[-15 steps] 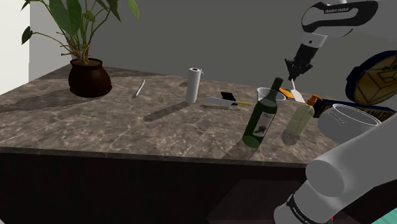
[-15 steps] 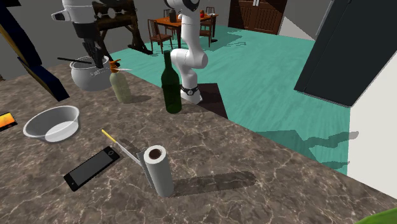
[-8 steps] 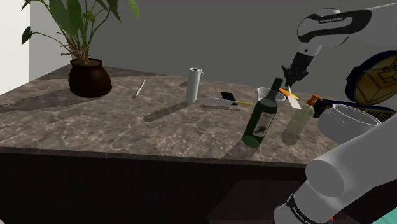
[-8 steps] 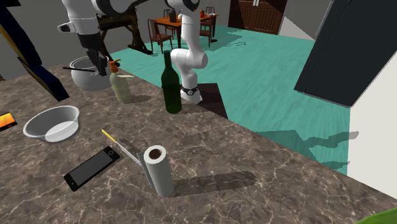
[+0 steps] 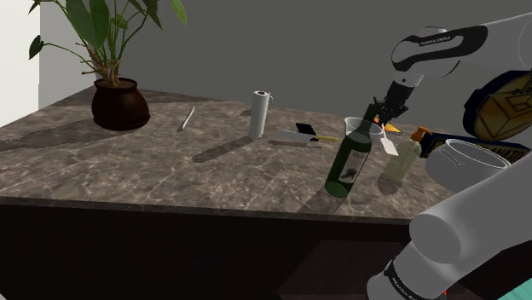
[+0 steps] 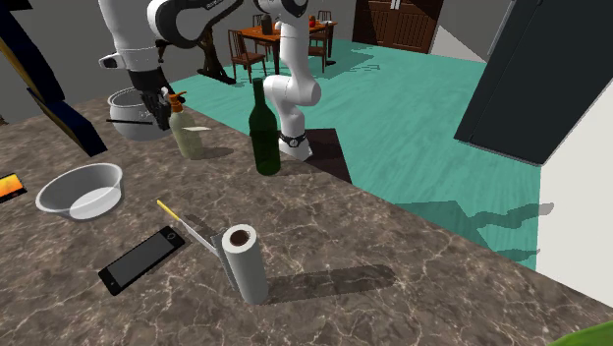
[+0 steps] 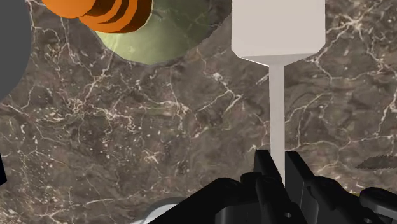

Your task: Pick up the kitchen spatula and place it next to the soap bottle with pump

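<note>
Wrist view shows you the all-black two-finger gripper (image 7: 278,164) clamped on the thin handle of the white flat-bladed kitchen spatula (image 7: 278,32). Its blade points away from the fingers over the brown veined marble counter (image 7: 127,140). Just beside the blade you see the pale green soap bottle with orange pump (image 7: 162,38). From the shoulder view, the spatula (image 5: 390,146) hangs below the gripper (image 5: 388,118), between the dark green wine bottle (image 5: 349,162) and the soap bottle (image 5: 399,162). You cannot tell whether the blade touches the counter.
</note>
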